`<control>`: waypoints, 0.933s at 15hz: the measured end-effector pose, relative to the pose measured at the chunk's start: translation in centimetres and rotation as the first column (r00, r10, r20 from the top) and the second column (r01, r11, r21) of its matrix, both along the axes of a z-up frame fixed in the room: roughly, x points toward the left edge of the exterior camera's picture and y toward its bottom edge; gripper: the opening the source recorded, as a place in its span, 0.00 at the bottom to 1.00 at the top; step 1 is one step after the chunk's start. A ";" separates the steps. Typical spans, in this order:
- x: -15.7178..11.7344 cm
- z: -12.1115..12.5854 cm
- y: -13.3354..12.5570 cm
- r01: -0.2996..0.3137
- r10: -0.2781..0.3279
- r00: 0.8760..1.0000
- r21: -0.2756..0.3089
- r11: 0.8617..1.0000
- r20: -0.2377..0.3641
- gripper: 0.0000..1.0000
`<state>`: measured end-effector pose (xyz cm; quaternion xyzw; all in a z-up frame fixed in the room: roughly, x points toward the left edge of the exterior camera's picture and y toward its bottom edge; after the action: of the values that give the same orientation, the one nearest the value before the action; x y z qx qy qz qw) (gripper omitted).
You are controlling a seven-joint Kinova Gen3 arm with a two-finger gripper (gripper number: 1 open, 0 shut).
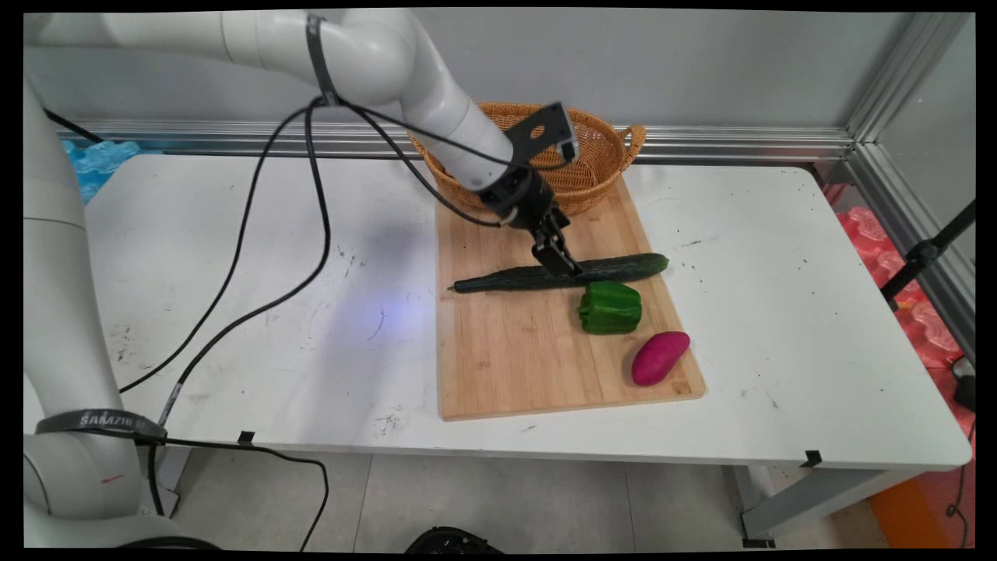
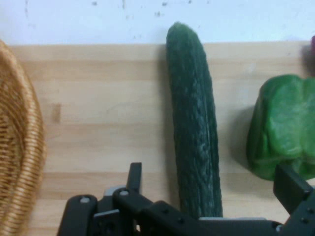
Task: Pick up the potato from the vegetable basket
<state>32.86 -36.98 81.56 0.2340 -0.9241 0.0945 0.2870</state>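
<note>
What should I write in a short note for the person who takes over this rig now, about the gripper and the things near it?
Gripper: open, down over the cucumber, one finger on each side of it.
Cucumber: flat on the wooden cutting board.
Green pepper: on the board beside the cucumber. Purple sweet potato: near the board's corner.
Wicker basket: at the board's far end; nothing seen in the part that shows.
Nothing lifted.

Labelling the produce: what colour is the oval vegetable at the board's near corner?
Magenta-purple sweet potato; main view shows it best.
</note>
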 end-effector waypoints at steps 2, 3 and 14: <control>0.3 1.4 0.0 0.006 -0.006 1.000 -0.010 1.000 -0.004 1.00; 0.5 2.3 -0.1 0.009 -0.009 1.000 -0.017 1.000 -0.005 1.00; 6.7 8.8 -3.2 0.006 -0.004 1.000 -0.090 0.996 0.029 1.00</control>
<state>39.57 -40.16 90.32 0.2171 -0.9235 0.1388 0.2841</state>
